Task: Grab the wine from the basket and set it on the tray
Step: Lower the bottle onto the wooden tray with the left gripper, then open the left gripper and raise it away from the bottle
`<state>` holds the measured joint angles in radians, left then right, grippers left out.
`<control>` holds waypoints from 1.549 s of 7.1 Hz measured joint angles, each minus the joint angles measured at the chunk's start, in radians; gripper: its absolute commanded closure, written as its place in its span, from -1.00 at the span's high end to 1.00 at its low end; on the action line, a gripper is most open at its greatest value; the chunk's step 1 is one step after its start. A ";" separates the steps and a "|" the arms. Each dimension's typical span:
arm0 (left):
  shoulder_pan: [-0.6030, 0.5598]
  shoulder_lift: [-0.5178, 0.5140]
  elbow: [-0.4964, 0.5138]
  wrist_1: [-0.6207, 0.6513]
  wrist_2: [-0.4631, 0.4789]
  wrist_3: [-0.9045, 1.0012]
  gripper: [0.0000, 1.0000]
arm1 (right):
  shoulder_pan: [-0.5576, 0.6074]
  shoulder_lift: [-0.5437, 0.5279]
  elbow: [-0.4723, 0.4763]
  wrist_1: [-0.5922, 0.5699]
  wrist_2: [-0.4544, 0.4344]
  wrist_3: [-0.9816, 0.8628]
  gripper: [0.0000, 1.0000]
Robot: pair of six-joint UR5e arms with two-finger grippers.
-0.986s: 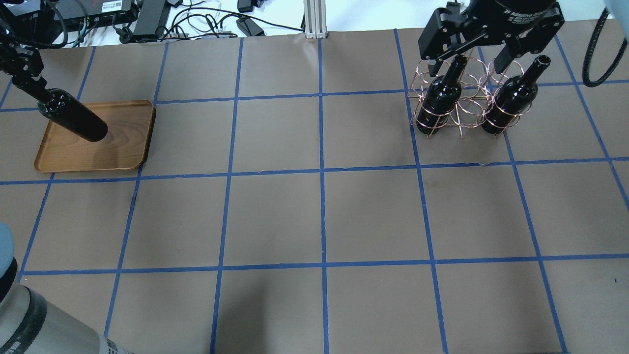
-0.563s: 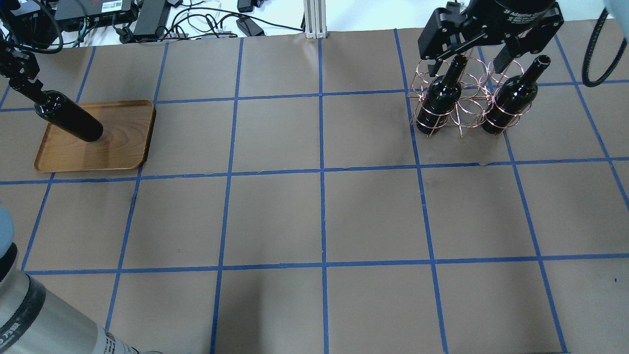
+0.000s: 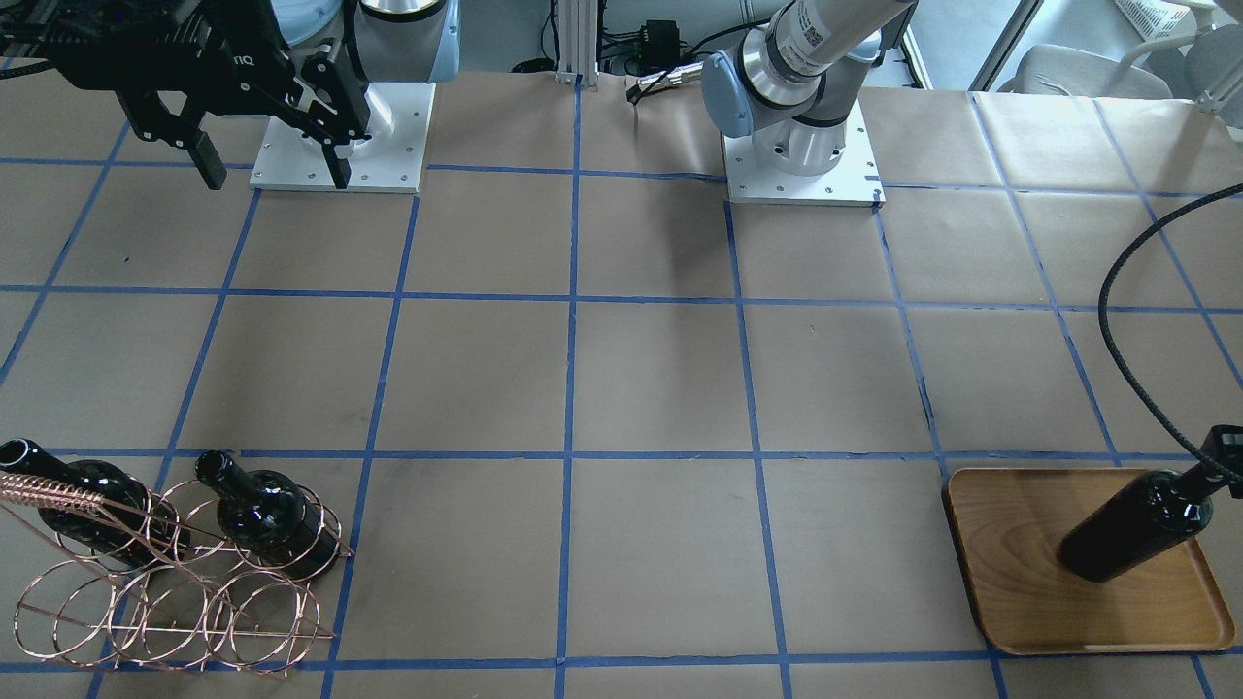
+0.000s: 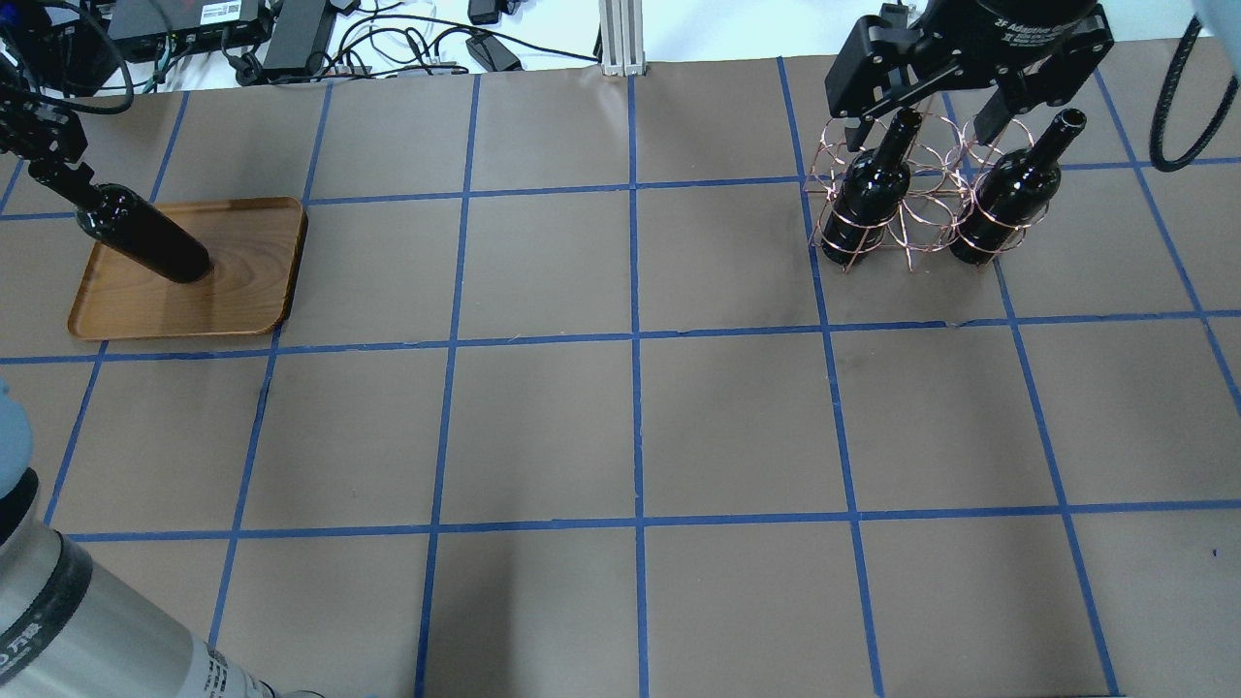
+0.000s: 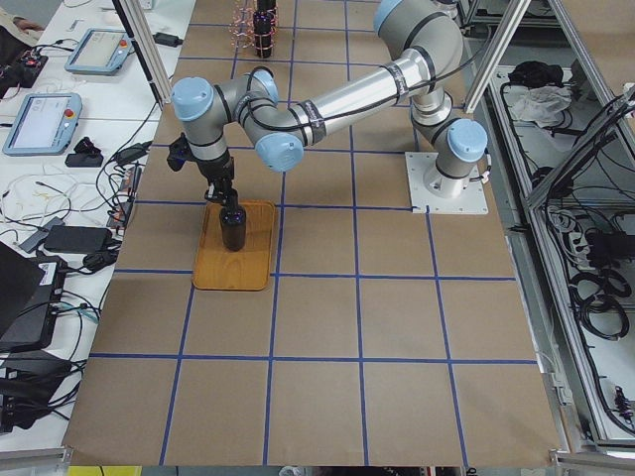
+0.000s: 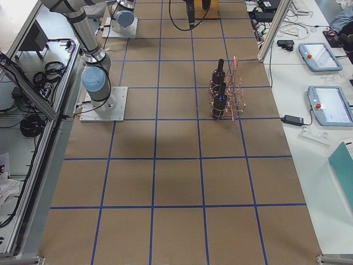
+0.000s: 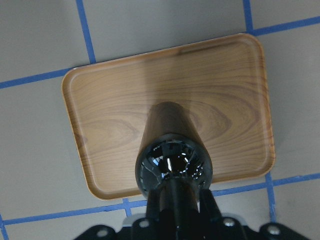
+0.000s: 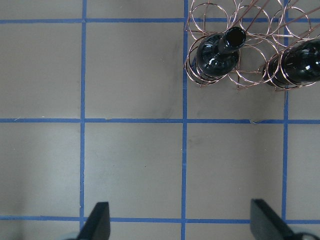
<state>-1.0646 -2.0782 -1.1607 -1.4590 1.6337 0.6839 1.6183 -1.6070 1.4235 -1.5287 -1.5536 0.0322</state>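
Observation:
My left gripper (image 4: 53, 174) is shut on the neck of a black wine bottle (image 4: 145, 237). It holds the bottle upright over the wooden tray (image 4: 242, 291), base at or just above the tray's surface. The left wrist view shows the bottle (image 7: 172, 160) from above, with the tray (image 7: 225, 100) below it. The copper wire basket (image 4: 911, 208) stands at the far right with two more bottles in it (image 4: 873, 189) (image 4: 1013, 194). My right gripper (image 4: 921, 126) is open and empty, high above the table, to one side of the basket. In the right wrist view the basket (image 8: 245, 60) is at the top.
Cables and electronics (image 4: 291, 39) lie beyond the table's far edge, beside an aluminium post (image 4: 620, 39). A black cable (image 3: 1117, 320) loops above the table near the tray. The two arm bases (image 3: 340, 136) (image 3: 801, 146) sit on the robot's side.
My left gripper has come down with the bottle, bringing its base lower onto the tray area and shifting slightly. The right gripper and the basket have not moved.

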 measured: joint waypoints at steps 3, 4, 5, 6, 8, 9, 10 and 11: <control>0.000 -0.006 -0.003 0.000 -0.001 0.000 0.40 | 0.003 0.000 0.000 0.000 -0.001 0.000 1.00; 0.000 -0.004 -0.004 -0.001 -0.002 0.000 0.62 | 0.003 0.000 0.000 0.000 -0.002 0.000 1.00; 0.000 0.003 -0.004 -0.002 -0.003 0.002 0.68 | 0.003 0.000 0.000 0.001 -0.002 0.000 1.00; 0.000 0.009 -0.004 -0.004 -0.004 0.003 0.69 | 0.003 0.001 0.000 0.001 -0.002 0.000 1.00; -0.001 0.028 -0.006 -0.007 -0.016 0.003 1.00 | 0.003 0.001 0.000 0.002 -0.004 0.000 1.00; -0.004 0.049 -0.009 -0.017 -0.033 -0.002 1.00 | 0.003 0.001 0.000 0.002 -0.005 0.000 1.00; -0.013 0.080 -0.015 -0.042 -0.038 -0.020 1.00 | 0.003 0.001 0.000 0.002 -0.005 0.000 1.00; -0.032 0.126 -0.035 -0.067 -0.036 -0.068 1.00 | 0.003 0.000 0.000 0.002 -0.005 0.000 1.00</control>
<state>-1.0965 -1.9523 -1.1957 -1.5264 1.5975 0.6155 1.6214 -1.6066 1.4235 -1.5263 -1.5585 0.0322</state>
